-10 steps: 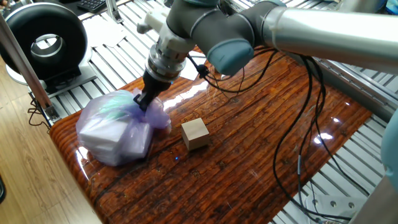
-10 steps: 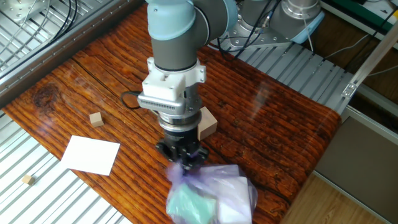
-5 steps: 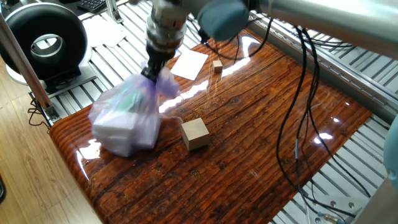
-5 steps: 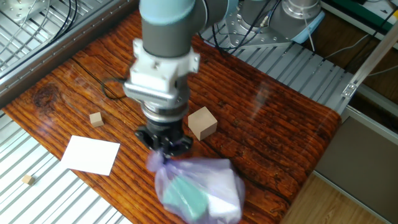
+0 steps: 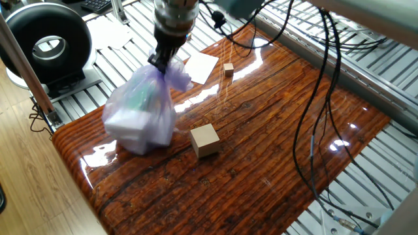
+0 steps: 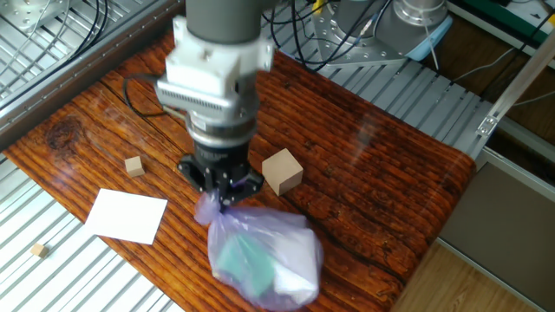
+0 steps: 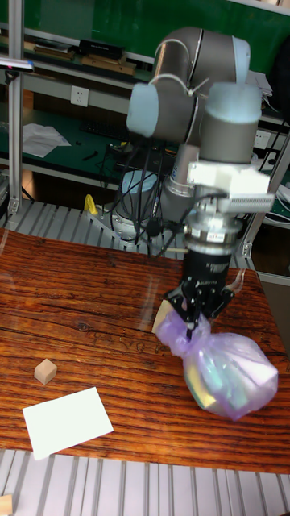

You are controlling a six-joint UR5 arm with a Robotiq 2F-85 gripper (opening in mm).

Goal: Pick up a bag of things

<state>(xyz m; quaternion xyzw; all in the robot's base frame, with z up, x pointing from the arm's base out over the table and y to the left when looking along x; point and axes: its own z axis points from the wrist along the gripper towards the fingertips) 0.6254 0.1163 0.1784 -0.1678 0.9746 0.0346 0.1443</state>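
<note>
The bag of things [image 5: 140, 111] [image 6: 260, 258] [image 7: 224, 372] is a bulging pale-purple plastic bag with whitish and teal contents. It hangs in the air just above the wooden table, near its left corner in one fixed view. My gripper [image 5: 159, 60] [image 6: 220, 189] [image 7: 193, 318] is shut on the bag's knotted, ruffled top, above and to one side of its bulk. The bag's bottom looks clear of the tabletop in the tall view.
A tan wooden cube [image 5: 205, 140] [image 6: 282, 171] sits right beside the bag. A flat white paper sheet [image 5: 200, 66] [image 6: 127, 215] [image 7: 68, 422] and a small cube [image 5: 228, 69] [image 6: 133, 165] [image 7: 46, 372] lie farther off. A black ring-shaped device [image 5: 46, 42] stands past the table's left edge.
The gripper has risen with the bag's knot in it. The bag, which rested slumped on the table, now hangs stretched below the gripper and has shifted slightly along the table.
</note>
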